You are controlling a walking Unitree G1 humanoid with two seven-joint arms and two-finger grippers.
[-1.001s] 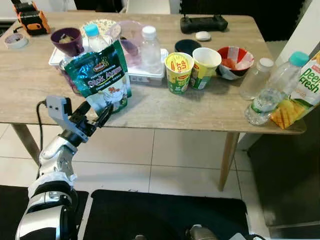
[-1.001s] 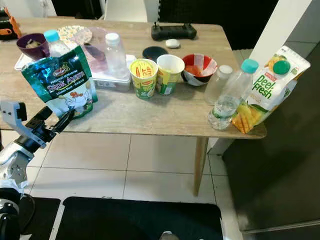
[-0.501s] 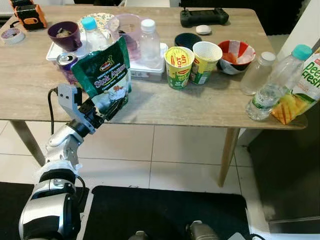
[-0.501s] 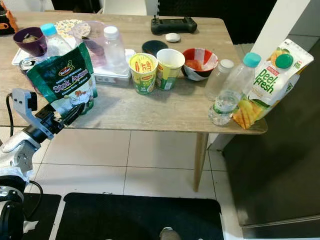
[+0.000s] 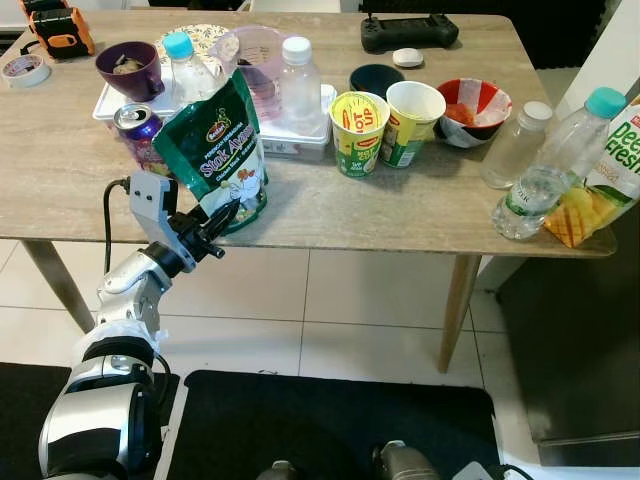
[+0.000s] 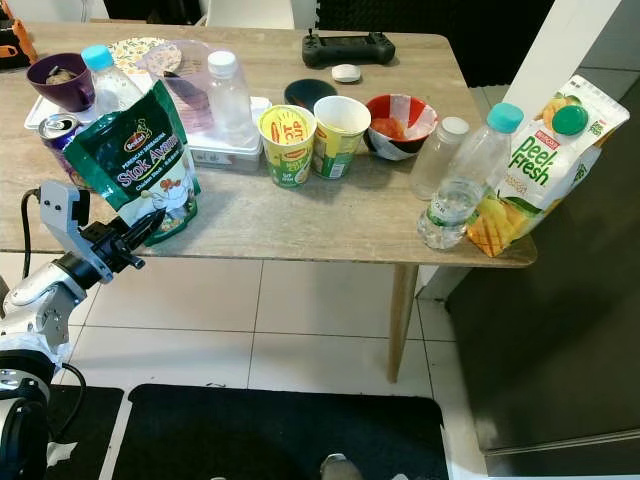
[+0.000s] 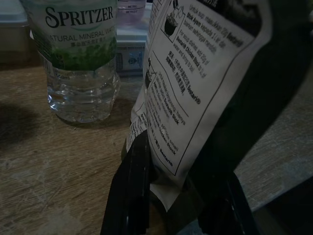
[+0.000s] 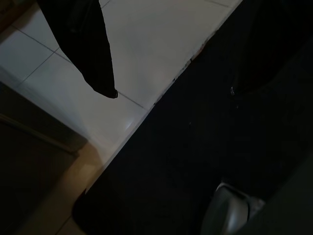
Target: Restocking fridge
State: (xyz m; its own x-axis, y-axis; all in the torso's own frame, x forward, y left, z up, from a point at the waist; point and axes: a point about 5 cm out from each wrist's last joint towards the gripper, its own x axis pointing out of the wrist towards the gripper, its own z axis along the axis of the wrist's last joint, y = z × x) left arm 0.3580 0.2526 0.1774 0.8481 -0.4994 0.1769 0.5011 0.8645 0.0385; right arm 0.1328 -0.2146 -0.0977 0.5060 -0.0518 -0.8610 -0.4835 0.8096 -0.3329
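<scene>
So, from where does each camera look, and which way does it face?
Left eye view: on the head, looking down at the table; the left arm's pincer grips the green pouch.
Right eye view: same head, same table, same left arm.
Left wrist view: looks along the fingers at the pouch's back label and a water bottle.
Right wrist view: looks down at floor tiles and a dark mat.
Both eyes share the scene.

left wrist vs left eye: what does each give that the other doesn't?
Left wrist: the stock pouch's printed back label between the left gripper's fingers, and the Spritzer bottle's brand label.

Left eye: the table layout, with the two noodle cups, red bowl, juice carton at the right edge and soda can behind the pouch.

Both: the left gripper at the pouch's bottom edge on the wooden table.
</scene>
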